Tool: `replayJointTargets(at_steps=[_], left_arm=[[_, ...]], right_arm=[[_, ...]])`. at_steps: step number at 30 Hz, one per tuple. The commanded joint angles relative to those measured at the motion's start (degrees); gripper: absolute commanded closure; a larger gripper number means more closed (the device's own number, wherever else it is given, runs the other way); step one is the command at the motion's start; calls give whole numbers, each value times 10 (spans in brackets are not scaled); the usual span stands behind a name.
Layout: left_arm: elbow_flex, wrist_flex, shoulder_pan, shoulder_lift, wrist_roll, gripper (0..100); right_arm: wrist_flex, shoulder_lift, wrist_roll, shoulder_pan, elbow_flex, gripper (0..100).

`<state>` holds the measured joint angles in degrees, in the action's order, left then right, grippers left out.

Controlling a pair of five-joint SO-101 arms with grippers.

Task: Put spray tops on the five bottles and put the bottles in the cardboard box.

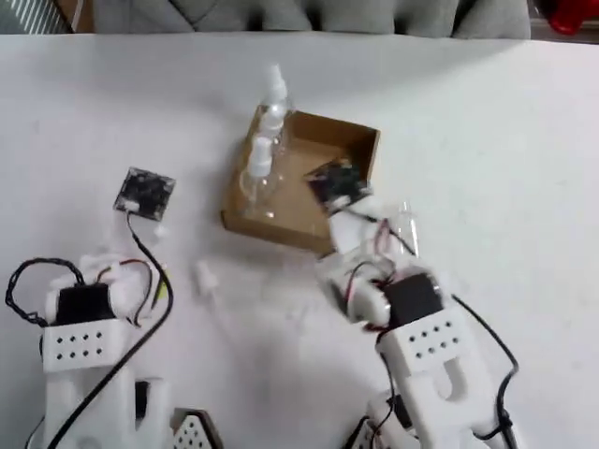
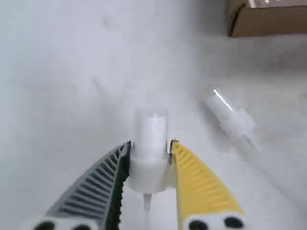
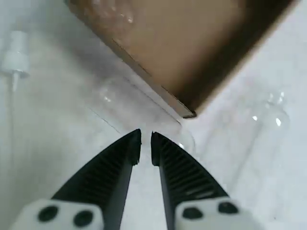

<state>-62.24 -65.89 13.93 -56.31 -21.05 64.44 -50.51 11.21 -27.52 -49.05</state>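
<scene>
My left gripper [image 2: 149, 155] is shut on a white spray top [image 2: 149, 139], held upright just above the table, left of the cardboard box [image 1: 323, 131]. A second spray top [image 2: 230, 120] lies loose on the table nearby [image 1: 204, 276]. Three clear bottles with spray tops [image 1: 271, 98] [image 1: 259, 164] stand in the box's left side. My right gripper [image 3: 145, 143] hangs at the box's near right corner [image 3: 187, 112], its black fingers almost together with nothing seen between them, over a clear bottle [image 3: 129, 108] lying on the table. Another clear bottle [image 3: 268, 115] lies beyond it [image 1: 402, 224].
The white table [image 1: 487, 122] stretches wide to the right and behind the box. Both arm bases [image 1: 84, 346] [image 1: 421, 346] stand at the near edge with loose cables. Grey chairs line the far side.
</scene>
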Motion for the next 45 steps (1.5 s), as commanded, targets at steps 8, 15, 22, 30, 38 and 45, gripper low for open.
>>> replayJointTargets(at_steps=[8,15,22,30,38,45], left_arm=[[-41,76,43,-16,72,980],[-50,91,43,-17,70,980],[-56,92,43,-18,69,980],[-58,98,43,-17,68,980],[-66,107,39,-17,68,980],[-66,107,38,-17,68,980]], right_arm=[[-202,-6,2,-118,-91,981],[-296,102,2,-118,-94,981],[-334,246,2,-103,-44,982],[-273,284,34,-102,-30,983],[-102,211,46,-44,-34,983],[26,160,149,52,-35,983]])
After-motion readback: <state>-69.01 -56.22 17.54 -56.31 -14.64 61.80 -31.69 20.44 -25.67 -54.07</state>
